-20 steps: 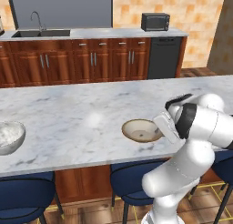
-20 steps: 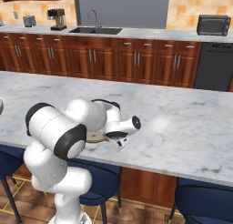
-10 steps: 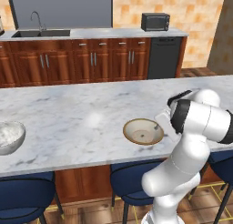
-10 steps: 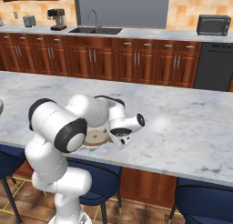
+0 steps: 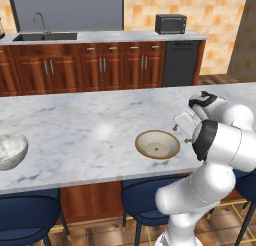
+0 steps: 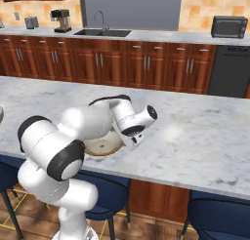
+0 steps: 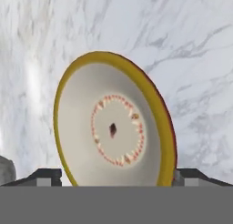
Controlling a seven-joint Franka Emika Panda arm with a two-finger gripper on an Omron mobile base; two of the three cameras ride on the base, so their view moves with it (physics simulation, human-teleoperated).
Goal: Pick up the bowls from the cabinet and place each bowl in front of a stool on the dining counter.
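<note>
The cream bowl (image 5: 157, 144) sits on the marble worktop (image 5: 90, 125) near its front edge; the fingers (image 7: 48, 174) stand wide apart and clear of it, holding nothing.

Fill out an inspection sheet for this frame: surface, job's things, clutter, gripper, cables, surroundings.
Surface: dining counter, white grey-veined marble, unmarked.
Job's things: cream bowl sits upright near the counter's front edge, above a blue stool; marbled bowl sits further left on the same counter, above another stool. The cabinet the bowls came from is not seen.
Clutter: nothing seen on the counter besides the bowls.
Gripper: gripper open, both fingertips raised clear of the cream bowl's rim, not clamping it.
Cables: nothing seen.
Surroundings: wall counter with sink, microwave, coffee machine, dark dishwasher front.
</note>
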